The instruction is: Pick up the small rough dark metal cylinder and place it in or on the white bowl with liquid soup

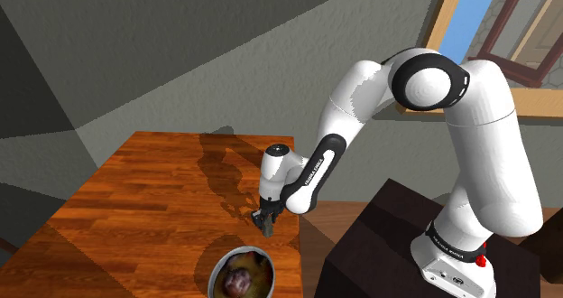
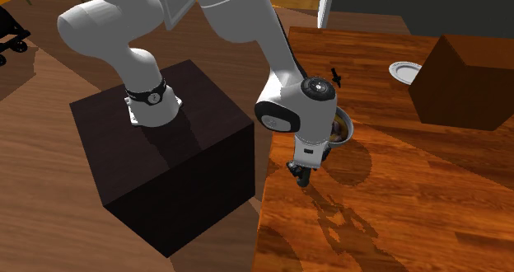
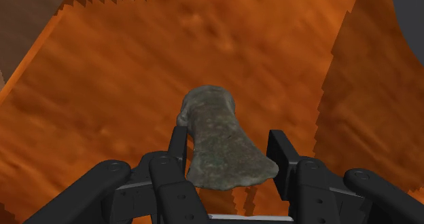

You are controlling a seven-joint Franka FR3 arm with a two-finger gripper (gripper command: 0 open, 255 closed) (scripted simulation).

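A small rough grey-green cylinder (image 3: 219, 138) stands between my two black fingers, and both fingers press against its sides. My gripper (image 3: 227, 146) is shut on it, low over the wooden table (image 1: 135, 206). In the shoulder view the gripper (image 1: 265, 221) hangs just behind the white bowl (image 1: 240, 276), which holds brownish soup near the table's front edge. In the second exterior view the gripper (image 2: 301, 177) is at the table's near edge, with the bowl (image 2: 344, 130) partly hidden behind the wrist.
The dark stand (image 1: 397, 251) sits beside the table. In the second exterior view a white plate (image 2: 402, 70), a brown box (image 2: 469, 85) and a small black object (image 2: 335, 75) lie farther along the table.
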